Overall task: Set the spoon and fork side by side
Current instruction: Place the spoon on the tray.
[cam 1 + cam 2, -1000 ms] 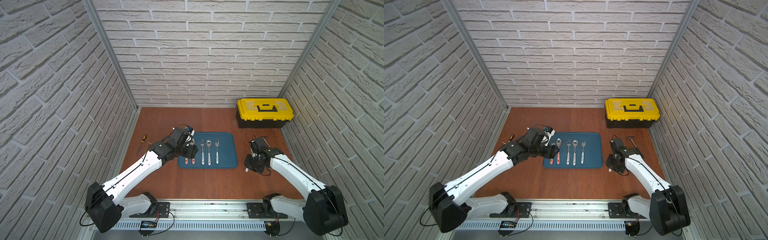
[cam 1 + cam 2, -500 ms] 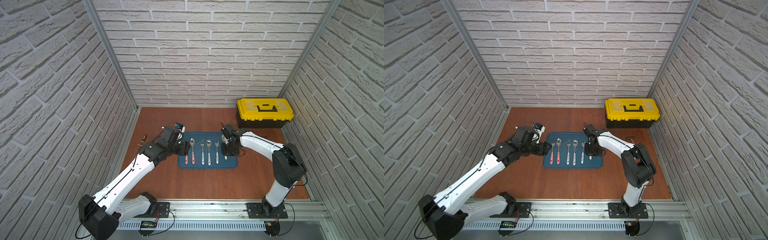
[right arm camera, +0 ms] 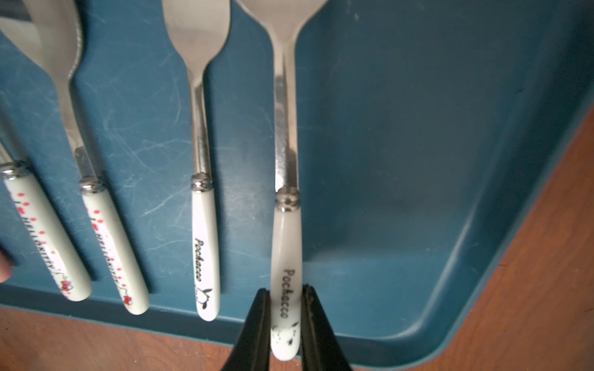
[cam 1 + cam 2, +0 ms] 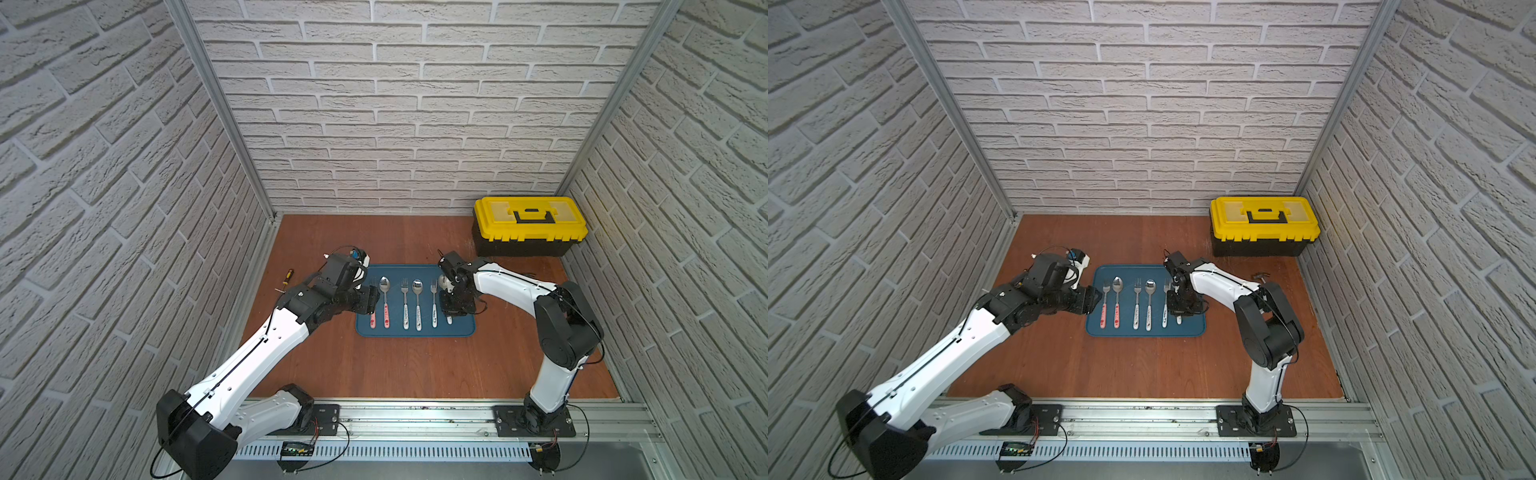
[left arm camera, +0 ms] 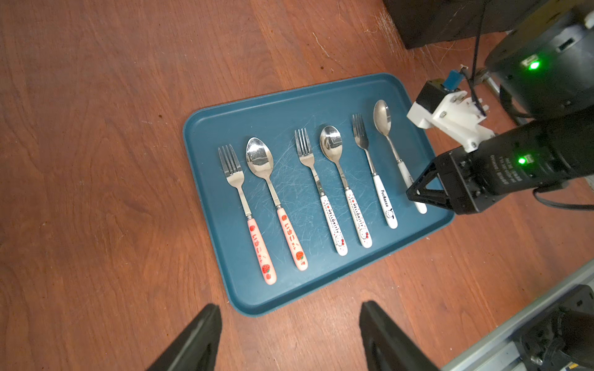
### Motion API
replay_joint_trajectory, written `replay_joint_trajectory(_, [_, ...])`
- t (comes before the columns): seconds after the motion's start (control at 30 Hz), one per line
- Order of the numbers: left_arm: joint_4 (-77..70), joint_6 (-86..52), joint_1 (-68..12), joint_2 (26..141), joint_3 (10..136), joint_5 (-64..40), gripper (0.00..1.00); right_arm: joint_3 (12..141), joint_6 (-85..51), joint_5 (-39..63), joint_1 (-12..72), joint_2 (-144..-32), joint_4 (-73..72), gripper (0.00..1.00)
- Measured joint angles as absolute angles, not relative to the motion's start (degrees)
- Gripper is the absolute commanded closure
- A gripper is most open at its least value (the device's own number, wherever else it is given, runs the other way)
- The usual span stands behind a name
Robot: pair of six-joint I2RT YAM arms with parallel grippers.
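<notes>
I am pinching the white spoon [image 3: 285, 144] by its handle end with my right gripper [image 3: 286, 289], shut tight. The spoon is lying in the blue tray [image 3: 418, 192], just beside the white fork [image 3: 204, 244]. My left gripper [image 5: 289, 308] is hanging wide open just outside the tray. Next, I think, I am letting go gently, keeping the spoon straight.

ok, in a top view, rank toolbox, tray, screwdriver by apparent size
1. tray and toolbox: look about alike, too close to rank
2. screwdriver: clearly smallest
</notes>
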State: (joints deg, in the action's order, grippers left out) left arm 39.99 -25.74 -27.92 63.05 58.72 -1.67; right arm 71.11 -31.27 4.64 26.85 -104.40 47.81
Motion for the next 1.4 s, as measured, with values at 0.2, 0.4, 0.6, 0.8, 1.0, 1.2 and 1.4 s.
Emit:
replay_joint_trajectory(0.2, [40.3,-25.8,-27.9,63.0,58.7,-1.7,0.27,70.3,-33.9,5.1,26.9,-104.6,47.2,0.93])
replay_joint_trajectory(0.4, [40.3,-25.8,-27.9,62.6,58.7,-1.7,0.27,68.8,-35.4,5.1,27.2,-104.6,46.9,0.93])
replay_joint_trajectory(0.6, [40.3,-25.8,-27.9,62.5,58.7,-1.7,0.27,68.7,-35.6,5.0,27.3,-104.6,46.5,0.92])
replay_joint_trajectory(0.8, [40.3,-25.8,-27.9,62.5,58.7,-1.7,0.27,68.7,-35.6,5.0,27.3,-105.0,45.6,0.92])
replay_joint_trajectory(1.0, [40.3,-25.8,-27.9,62.5,58.7,-1.7,0.27,68.6,-35.6,5.0,27.3,-105.4,45.1,0.92])
replay_joint_trajectory(1.2, [40.3,-25.8,-28.0,62.5,58.7,-1.7,0.27,68.4,-35.6,5.0,27.3,-105.4,44.8,0.9])
replay_joint_trajectory(1.4, [40.3,-25.8,-28.1,62.5,58.7,-1.7,0.27,68.4,-35.6,5.0,27.3,-105.4,44.8,0.82])
